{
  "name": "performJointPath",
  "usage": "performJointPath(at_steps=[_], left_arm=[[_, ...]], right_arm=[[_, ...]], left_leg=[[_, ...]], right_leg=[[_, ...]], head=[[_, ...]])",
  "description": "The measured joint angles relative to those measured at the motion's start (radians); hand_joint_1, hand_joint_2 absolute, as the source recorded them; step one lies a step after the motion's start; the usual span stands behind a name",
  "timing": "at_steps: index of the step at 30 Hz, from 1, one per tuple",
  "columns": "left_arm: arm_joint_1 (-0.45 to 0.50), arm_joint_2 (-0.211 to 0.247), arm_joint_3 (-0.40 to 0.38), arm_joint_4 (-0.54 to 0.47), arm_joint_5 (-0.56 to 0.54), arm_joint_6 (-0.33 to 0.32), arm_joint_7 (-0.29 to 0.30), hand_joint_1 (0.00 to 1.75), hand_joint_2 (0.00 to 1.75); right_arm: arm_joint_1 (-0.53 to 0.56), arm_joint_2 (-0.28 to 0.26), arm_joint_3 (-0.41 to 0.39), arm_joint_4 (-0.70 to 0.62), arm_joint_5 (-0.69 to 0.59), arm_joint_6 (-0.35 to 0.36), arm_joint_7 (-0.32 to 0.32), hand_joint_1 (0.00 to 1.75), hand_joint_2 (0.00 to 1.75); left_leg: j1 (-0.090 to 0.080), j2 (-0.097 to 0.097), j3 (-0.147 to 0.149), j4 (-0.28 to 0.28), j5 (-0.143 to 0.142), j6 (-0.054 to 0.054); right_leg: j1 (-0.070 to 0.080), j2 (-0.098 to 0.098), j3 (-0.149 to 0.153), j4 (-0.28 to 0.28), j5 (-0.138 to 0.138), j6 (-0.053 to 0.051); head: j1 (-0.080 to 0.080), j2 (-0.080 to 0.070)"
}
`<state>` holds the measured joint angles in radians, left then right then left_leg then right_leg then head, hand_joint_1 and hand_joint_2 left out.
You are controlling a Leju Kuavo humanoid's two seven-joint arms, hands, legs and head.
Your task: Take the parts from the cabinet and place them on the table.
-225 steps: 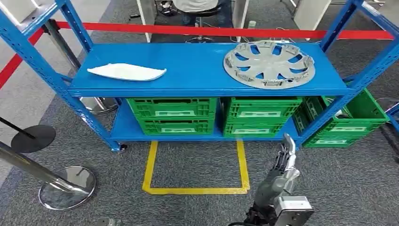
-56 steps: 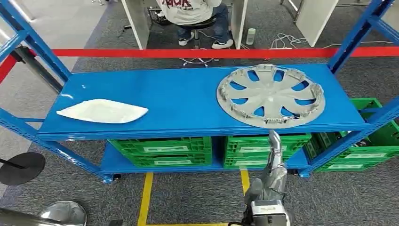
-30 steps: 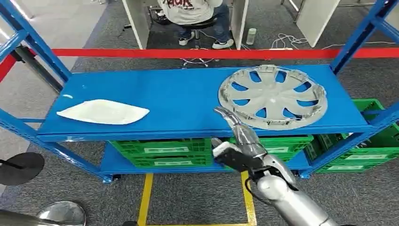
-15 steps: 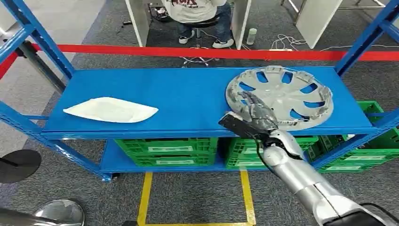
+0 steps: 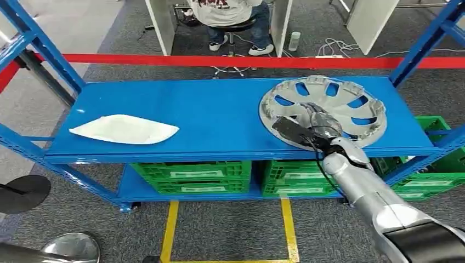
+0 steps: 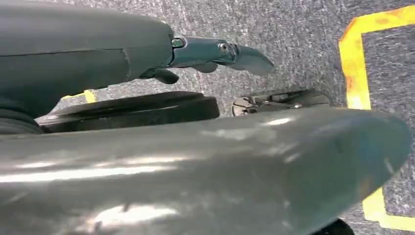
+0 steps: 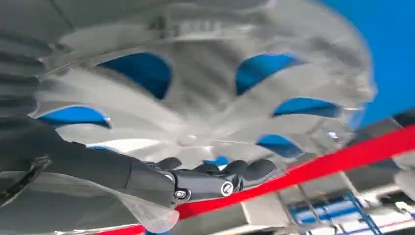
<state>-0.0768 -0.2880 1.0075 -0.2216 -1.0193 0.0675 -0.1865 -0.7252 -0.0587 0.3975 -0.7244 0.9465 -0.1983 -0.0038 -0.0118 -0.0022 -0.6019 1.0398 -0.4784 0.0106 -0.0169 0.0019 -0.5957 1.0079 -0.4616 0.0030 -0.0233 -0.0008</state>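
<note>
Compared with half a second earlier, the right robot hand (image 5: 311, 125) has advanced from the near-left rim of the round silver-grey plastic wheel cover (image 5: 351, 101) to lie over its hub. The silver right arm reaches up and forward from the lower right, across the front edge of the blue metal shelf (image 5: 214, 109). The robot hand lies low over the cover's centre, thumb toward the near rim; in the right wrist view its dark fingers (image 7: 215, 178) extend across the spokes, but whether they clasp the cover cannot be told. The cover lies flat at the shelf's right end. The flat white pointed plastic panel (image 5: 123, 129) lies at the left end, well apart. The left robot hand (image 6: 220, 51) hangs over grey carpet, fingers extended, holding nothing.
</note>
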Motion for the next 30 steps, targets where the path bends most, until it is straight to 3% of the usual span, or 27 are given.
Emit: performJointPath(at_steps=[1,3,4,5,6,8,9,10,12,14,15,17,18,19,20,21,22,24,25,26,28,30], left_arm=[[-0.001,0.001,0.0,0.0,0.0,-0.001,0.0,0.0,0.0],[-0.003,0.002,0.0,0.0,0.0,-0.001,0.0,0.0,0.0],[-0.002,0.002,0.0,0.0,0.0,-0.002,0.0,0.0,0.0],[-0.001,0.002,0.0,0.0,0.0,-0.002,0.0,0.0,0.0],[-0.001,0.003,0.0,0.0,0.0,-0.002,0.0,0.0,0.0],[-0.002,0.003,0.0,0.0,0.001,-0.003,-0.001,0.0,0.0],[-0.002,0.003,0.0,0.0,0.0,-0.003,-0.001,0.0,0.0],[-0.003,0.004,0.0,0.0,0.001,-0.003,-0.001,0.0,0.0],[-0.004,0.005,0.0,0.0,0.001,-0.002,-0.001,0.0,0.0],[-0.002,0.005,0.0,0.0,0.002,0.002,-0.001,0.0,0.0],[-0.002,0.004,0.0,0.0,0.002,0.002,-0.001,0.0,0.0],[-0.006,0.004,0.001,0.0,0.002,0.005,-0.001,0.0,0.0],[-0.006,0.004,0.001,0.0,0.004,0.007,-0.001,0.0,0.0],[-0.005,0.004,0.002,0.0,0.005,0.007,-0.001,0.0,0.0],[-0.004,0.005,0.002,0.0,0.006,0.008,-0.001,0.0,0.0],[-0.004,0.005,0.002,0.0,0.007,0.008,-0.001,0.0,0.0],[-0.004,0.005,0.003,0.0,0.008,0.008,-0.001,0.0,0.0],[-0.005,0.004,0.004,0.0,0.008,0.011,-0.001,0.0,0.0],[-0.005,0.004,0.005,0.0,0.009,0.011,-0.001,0.0,0.0],[-0.005,0.004,0.007,0.0,0.012,0.011,-0.001,0.0,0.0],[-0.004,0.004,0.009,0.0,0.014,0.012,0.0,0.0,0.0],[-0.006,0.005,0.013,0.0,0.014,0.014,0.0,0.0,0.0]], right_arm=[[-0.008,0.0,0.001,0.011,0.003,0.007,0.0,0.0,1.75],[-0.011,0.0,0.001,0.026,0.005,0.011,0.0,0.0,1.75],[-0.011,0.0,0.001,0.039,0.005,0.013,0.0,0.0,1.75],[-0.011,0.0,0.002,0.046,0.006,0.014,0.0,0.0,1.75],[-0.012,0.0,0.003,0.052,0.009,0.015,0.0,0.0,1.75],[-0.021,0.0,0.005,0.062,0.024,0.03,0.005,0.0,1.75],[-0.028,0.0,0.006,0.07,0.036,0.037,0.013,0.0,1.75],[-0.036,0.0,0.01,0.085,0.052,0.043,0.024,0.0,1.75],[-0.047,0.0,0.018,0.116,0.077,0.055,0.046,0.0,1.75],[-0.061,0.0,0.024,0.148,0.088,0.099,0.064,0.0,1.75],[-0.07,-0.002,0.026,0.167,0.095,0.13,0.072,0.0,1.75],[-0.095,-0.002,0.034,0.204,0.114,0.187,0.082,0.0,1.75],[-0.11,-0.002,0.046,0.232,0.13,0.225,0.086,0.0,1.75],[-0.12,-0.002,0.054,0.249,0.138,0.242,0.089,0.0,1.75],[-0.129,-0.002,0.059,0.265,0.143,0.255,0.09,0.0,1.75],[-0.136,-0.002,0.061,0.277,0.144,0.264,0.092,0.0,1.75],[-0.144,-0.002,0.066,0.288,0.145,0.272,0.093,0.0,1.75],[-0.161,-0.001,0.077,0.303,0.15,0.281,0.099,0.0,1.75],[-0.166,0.0,0.079,0.312,0.153,0.285,0.104,0.0,1.75],[-0.172,0.003,0.083,0.316,0.158,0.291,0.108,0.0,1.75],[-0.178,0.003,0.087,0.326,0.161,0.299,0.116,0.0,1.75],[-0.186,0.006,0.093,0.335,0.166,0.304,0.127,0.0,1.75]], left_leg=[[0.003,0.0,-0.023,0.053,-0.032,-0.007],[0.009,0.0,-0.097,0.211,-0.098,-0.017],[0.01,0.0,-0.129,0.273,-0.114,-0.019],[0.01,0.0,-0.139,0.285,-0.104,-0.019],[0.01,0.0,-0.128,0.253,-0.07,-0.017],[0.009,0.0,-0.056,0.089,0.03,-0.004],[0.007,-0.001,-0.024,0.011,0.061,0.006],[0.004,0.0,-0.011,0.0,0.046,0.011],[0.003,-0.001,-0.009,-0.019,0.039,0.015],[0.005,-0.001,-0.004,-0.032,0.043,0.023],[0.009,0.001,0.002,-0.041,0.049,0.026],[0.012,0.001,0.003,-0.043,0.049,0.033],[0.011,0.002,0.004,-0.043,0.048,0.034],[0.011,0.002,0.004,-0.043,0.048,0.035],[0.011,0.002,0.006,-0.043,0.047,0.035],[0.012,0.001,0.008,-0.043,0.047,0.035],[0.012,0.0,0.011,-0.042,0.046,0.033],[0.013,-0.001,0.018,-0.04,0.041,0.027],[0.006,-0.003,0.017,-0.036,0.037,0.019],[0.006,-0.004,0.015,-0.031,0.037,0.013],[0.011,-0.003,0.018,-0.035,0.04,0.005],[0.014,-0.001,0.017,-0.025,0.028,-0.008]], right_leg=[[-0.001,0.0,0.0,0.0,-0.001,-0.005],[0.0,0.0,0.003,0.001,-0.003,-0.008],[0.001,-0.001,0.004,0.001,-0.004,-0.01],[0.002,-0.001,0.004,0.001,-0.004,-0.01],[0.002,0.0,0.005,0.002,-0.005,-0.009],[0.003,0.002,0.011,0.002,-0.008,-0.007],[0.003,0.002,0.014,0.001,-0.009,-0.005],[0.009,0.003,0.011,0.001,-0.011,-0.001],[0.008,0.003,0.006,0.0,-0.008,0.007],[0.008,0.002,0.01,-0.006,-0.007,0.021],[0.005,0.002,-0.001,0.006,-0.02,0.024],[0.005,0.001,-0.05,0.11,-0.082,0.029],[0.004,0.001,-0.095,0.206,-0.12,0.032],[0.004,0.001,-0.132,0.279,-0.143,0.036],[0.004,0.001,-0.149,0.307,-0.14,0.038],[0.003,0.001,-0.14,0.287,-0.116,0.039],[0.002,0.0,-0.112,0.229,-0.078,0.039],[-0.002,-0.005,-0.014,0.041,0.006,0.039],[0.001,-0.005,0.011,-0.003,-0.01,0.037],[0.001,0.002,0.02,-0.008,-0.006,0.024],[0.008,0.004,0.02,-0.006,-0.007,0.013],[0.001,0.001,0.026,-0.013,0.002,0.0]], head=[[-0.01,0.0],[-0.012,0.0],[-0.013,0.0],[-0.013,0.0],[-0.014,0.0],[-0.013,0.0],[-0.013,0.0],[-0.012,0.0],[-0.01,0.0],[-0.011,0.0],[-0.011,0.0],[-0.007,0.0],[-0.008,0.0],[-0.008,0.0],[-0.006,0.0],[-0.007,0.0],[-0.006,0.0],[-0.006,0.0],[-0.006,0.0],[-0.008,0.0],[-0.008,0.0],[-0.008,0.0]])
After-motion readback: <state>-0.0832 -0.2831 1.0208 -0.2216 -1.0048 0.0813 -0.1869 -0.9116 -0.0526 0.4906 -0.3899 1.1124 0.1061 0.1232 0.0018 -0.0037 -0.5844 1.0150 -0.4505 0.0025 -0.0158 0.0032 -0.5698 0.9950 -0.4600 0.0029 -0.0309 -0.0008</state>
